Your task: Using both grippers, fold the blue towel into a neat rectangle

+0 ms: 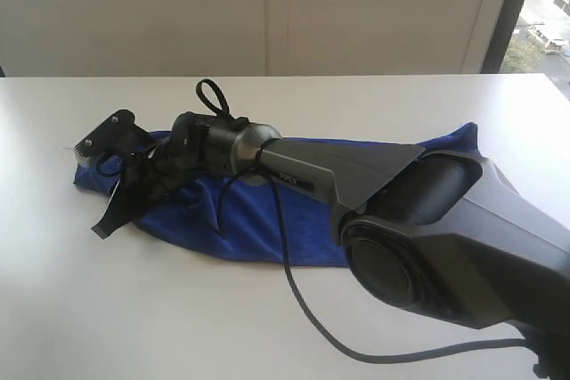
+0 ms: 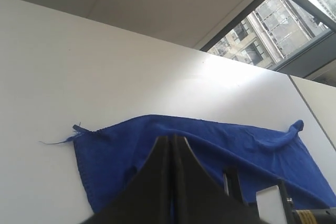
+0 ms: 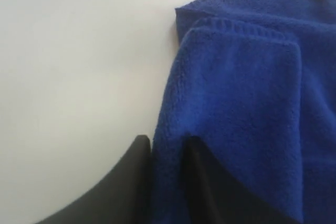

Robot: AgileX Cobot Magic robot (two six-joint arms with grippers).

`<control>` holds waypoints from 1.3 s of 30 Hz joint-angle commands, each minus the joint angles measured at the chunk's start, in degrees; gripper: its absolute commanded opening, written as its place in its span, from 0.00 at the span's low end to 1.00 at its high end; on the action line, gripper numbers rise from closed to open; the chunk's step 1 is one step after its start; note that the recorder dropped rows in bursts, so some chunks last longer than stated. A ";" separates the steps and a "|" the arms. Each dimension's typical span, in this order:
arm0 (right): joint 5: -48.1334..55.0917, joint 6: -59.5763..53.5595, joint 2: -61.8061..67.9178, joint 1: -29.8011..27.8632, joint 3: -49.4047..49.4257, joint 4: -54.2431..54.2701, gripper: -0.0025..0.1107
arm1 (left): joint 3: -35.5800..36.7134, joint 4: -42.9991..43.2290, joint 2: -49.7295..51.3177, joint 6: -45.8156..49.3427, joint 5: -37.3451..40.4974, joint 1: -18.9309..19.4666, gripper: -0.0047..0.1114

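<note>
The blue towel (image 1: 249, 220) lies bunched in a long strip across the white table (image 1: 134, 309). A dark arm (image 1: 356, 175) reaches from the lower right over it to its left end, where my right gripper (image 1: 109, 215) points down at the cloth. In the right wrist view, a folded edge of the towel (image 3: 247, 77) fills the gap between the right gripper's (image 3: 167, 142) two fingers, which are closing on it. My left gripper (image 2: 171, 139) is held up away from the towel (image 2: 226, 140) with its fingers pressed together and nothing seen between them.
A black cable (image 1: 303, 309) trails from the arm across the table's near side. A window (image 1: 543, 15) stands at the far right, behind the table. A pale wall runs along the back edge.
</note>
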 commanded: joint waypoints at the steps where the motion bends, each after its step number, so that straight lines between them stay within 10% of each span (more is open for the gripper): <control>1: 0.30 5.13 -1.88 0.02 -0.89 0.00 0.06 | -0.13 -1.30 -0.56 0.60 0.53 0.21 0.04; 19: 16.99 30.27 -1.62 -13.23 -3.86 4.90 0.03 | -0.13 -1.14 -0.56 0.60 0.80 0.21 0.04; 26: 21.46 28.85 0.66 -13.17 -3.86 6.58 0.39 | -0.13 0.50 1.95 0.28 3.38 -0.91 0.04; 32: 22.31 24.14 -2.54 -13.87 -4.11 7.09 0.54 | -0.13 1.19 6.43 -1.19 5.42 -7.64 0.07; 39: 27.77 22.58 -9.16 -17.43 -4.20 0.90 0.55 | -0.78 0.80 10.81 -0.06 -2.42 -22.17 0.50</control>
